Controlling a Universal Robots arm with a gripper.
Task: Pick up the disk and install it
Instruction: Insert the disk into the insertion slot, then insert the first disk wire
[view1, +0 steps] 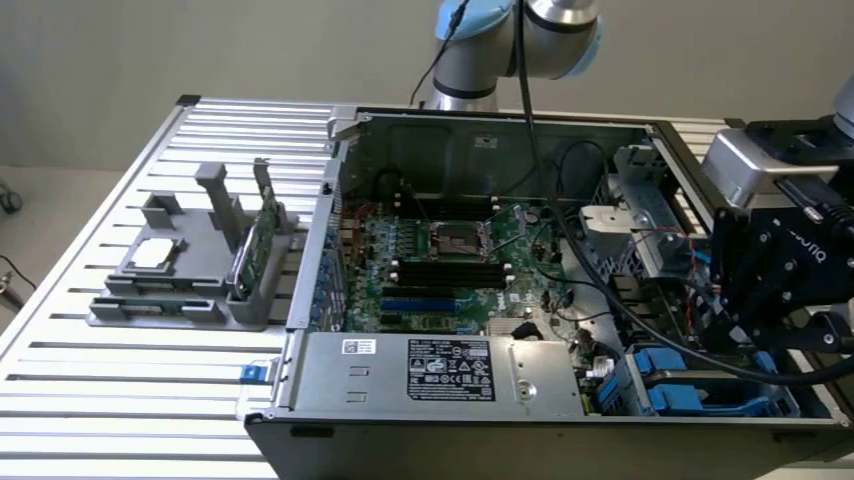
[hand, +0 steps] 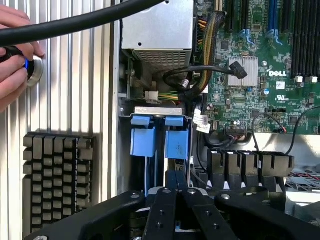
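Observation:
The disk (view1: 246, 262), a flat silver slab, stands on edge in a slot of the grey fixture (view1: 174, 300) on the exterior view's left, outside the computer case. My gripper (view1: 727, 335) hangs far from it, over the drive bay at the case's near corner on the exterior view's right. In the wrist view the gripper (hand: 176, 180) is shut, its black fingers (hand: 162, 210) pressed together with nothing between them. They sit just above two blue plastic drive carriers (hand: 142, 136) in the bay.
The fixture also holds a square silver chip (view1: 152, 254) and an upright green card (view1: 266, 205). The open case (view1: 334, 200) contains a motherboard (view1: 441, 260), a power supply (view1: 447, 372) and loose cables (hand: 200, 75). A person's hand (hand: 15, 55) rests on a button on the slatted table (view1: 120, 400).

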